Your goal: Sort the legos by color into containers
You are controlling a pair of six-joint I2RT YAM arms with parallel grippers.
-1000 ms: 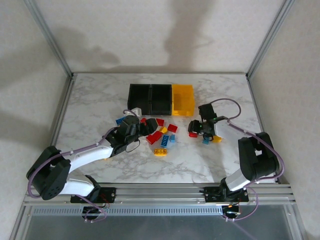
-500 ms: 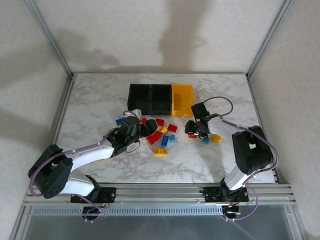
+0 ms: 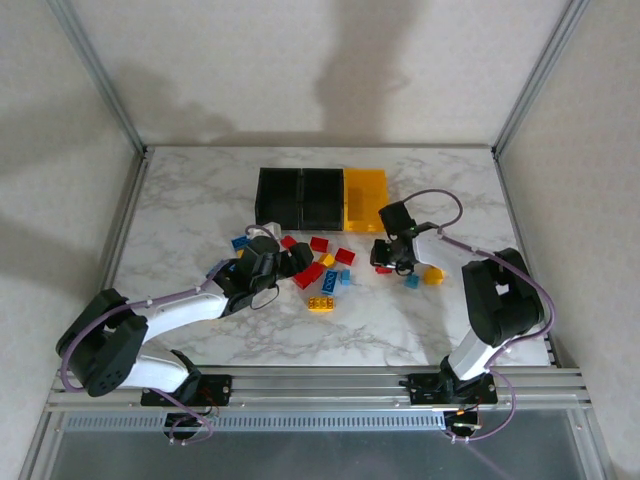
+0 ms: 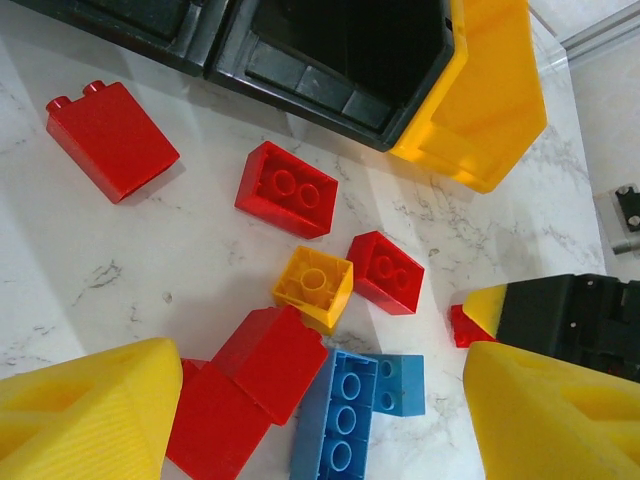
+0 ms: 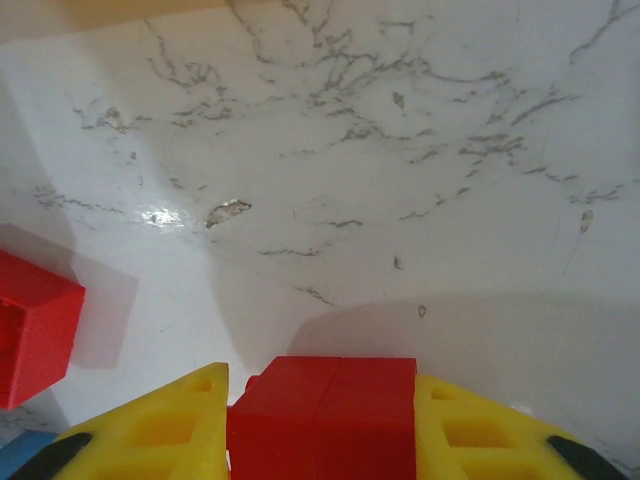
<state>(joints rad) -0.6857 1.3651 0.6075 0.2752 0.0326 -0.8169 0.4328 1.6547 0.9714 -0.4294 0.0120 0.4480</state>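
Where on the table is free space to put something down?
Free: the marble left of the black bins, right of the yellow bin, and the near strip below the legos. Crowded: before the bins, among legos, left gripper and right gripper holding a red brick.

The yellow bin (image 4: 480,100) and the black bins (image 4: 300,80) beside it run off the left wrist view's top edge. Below the yellow bin, a long blue brick (image 4: 340,430) is cut by the bottom edge. The red brick (image 5: 325,415) between the right fingers (image 5: 150,430) is cropped likewise.
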